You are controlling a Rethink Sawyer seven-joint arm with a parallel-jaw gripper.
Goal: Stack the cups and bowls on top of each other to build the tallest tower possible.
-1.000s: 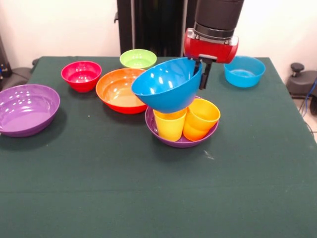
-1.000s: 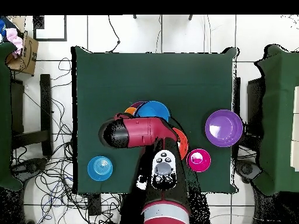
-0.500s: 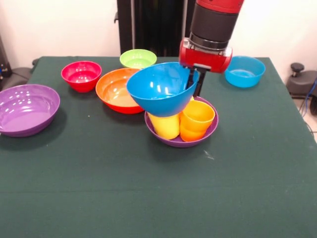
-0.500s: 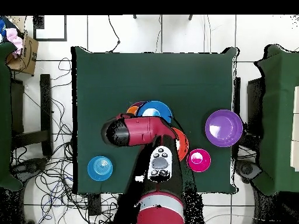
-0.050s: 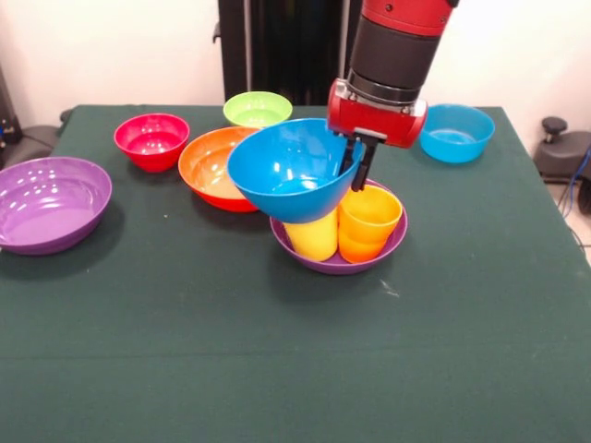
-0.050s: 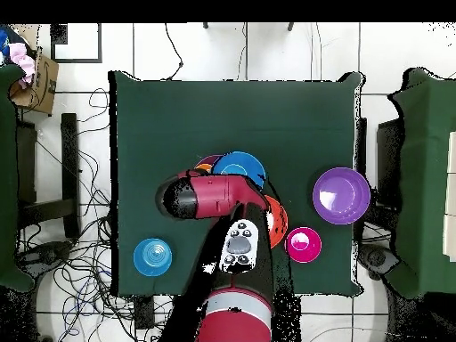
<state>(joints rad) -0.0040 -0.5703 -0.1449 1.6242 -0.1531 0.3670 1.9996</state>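
My gripper (image 5: 355, 168) is shut on the right rim of a large blue bowl (image 5: 291, 169), holding it tilted above the yellow cup (image 5: 312, 235). Beside that cup stands an orange cup (image 5: 368, 223); both sit in a purple bowl (image 5: 338, 262) at the table's middle. In the overhead view the blue bowl (image 6: 239, 166) shows just beyond the arm (image 6: 209, 196), which hides the gripper and the cups.
A large orange bowl (image 5: 215, 166), a red bowl (image 5: 151, 140) and a light green bowl (image 5: 258, 109) stand at the back left. A second large purple bowl (image 5: 48, 202) is at the left edge. A small blue bowl (image 5: 456, 132) sits at the back right.
The gripper has carried the blue bowl to the left and slightly down, over the yellow cup, and the bowl now tilts less steeply.
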